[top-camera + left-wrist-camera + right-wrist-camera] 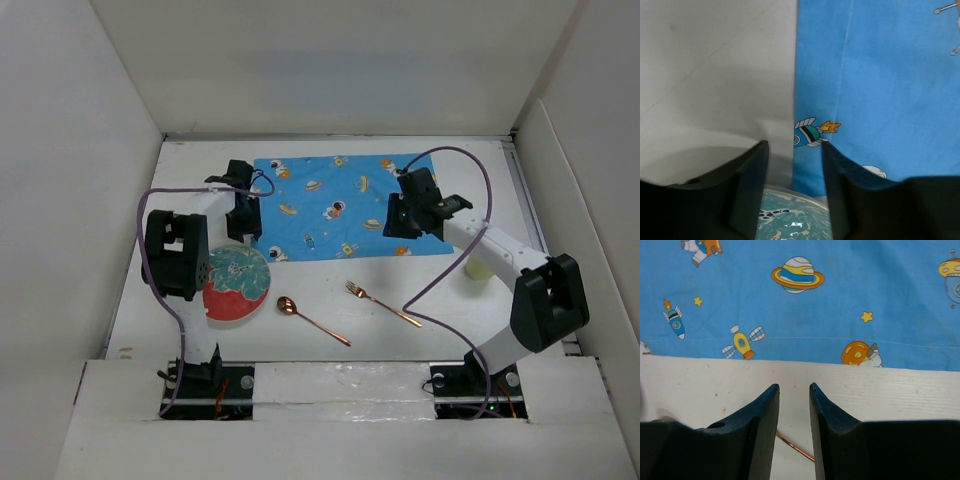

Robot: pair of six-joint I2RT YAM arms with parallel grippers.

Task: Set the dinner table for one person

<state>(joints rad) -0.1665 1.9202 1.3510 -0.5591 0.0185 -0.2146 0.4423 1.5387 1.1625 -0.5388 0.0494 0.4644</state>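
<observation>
Big matte white rectangular tabletop (pixel 320 280) lies mid-frame, rigid, likely nothing to grip. The soft blue cartoon-print cloth mat (pixel 340 205), upper centre, looks edge-pinchable. The left gripper (pixel 793 147) and right gripper (pixel 794 390) are partly open, both empty.

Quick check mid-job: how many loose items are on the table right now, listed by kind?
Mat: 1
Plate: 1
Spoon: 1
Fork: 1
Cup (pale, partly hidden, so the kind is my best guess): 1
Total on the table: 5
</observation>
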